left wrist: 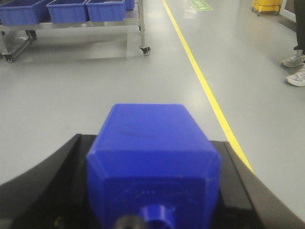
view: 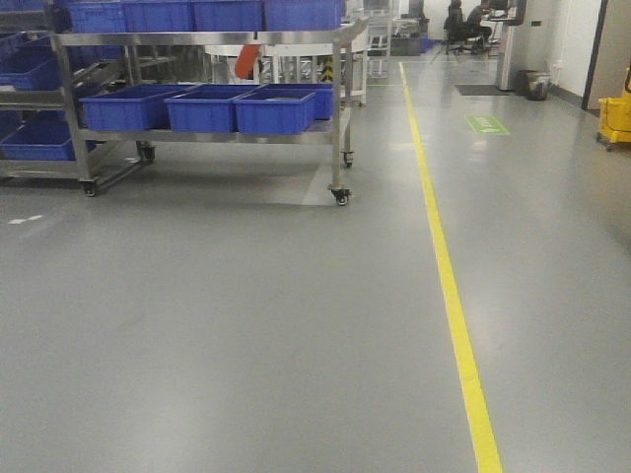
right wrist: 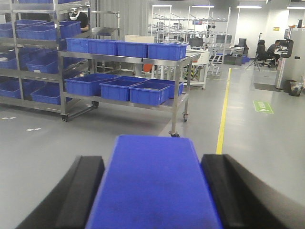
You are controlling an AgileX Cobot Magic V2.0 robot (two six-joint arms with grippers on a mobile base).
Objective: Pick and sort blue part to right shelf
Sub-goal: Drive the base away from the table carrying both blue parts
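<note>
In the front view I am looking across bare grey floor at the right shelf, which is standing well off at the upper left with blue bins sitting on its lower level. A yellow line is running past it. Neither arm is showing here, so I am judging the approach without seeing my own reach. A skewed drive could be clipping the rack's corner post or caster.

In the left wrist view the left jaws are clamping narrow on a blue part, gripping its flanks. Someone's shoes are showing at the right edge, beyond the line, and swinging wide would be risking that person.

In the right wrist view the right jaws are holding another blue part. It is filling the lower frame and hiding the floor just ahead. The shelf is facing me, well apart. Jolts from the base could be loosening either grip, and a part dropping here would be landing far from any bin.
</note>
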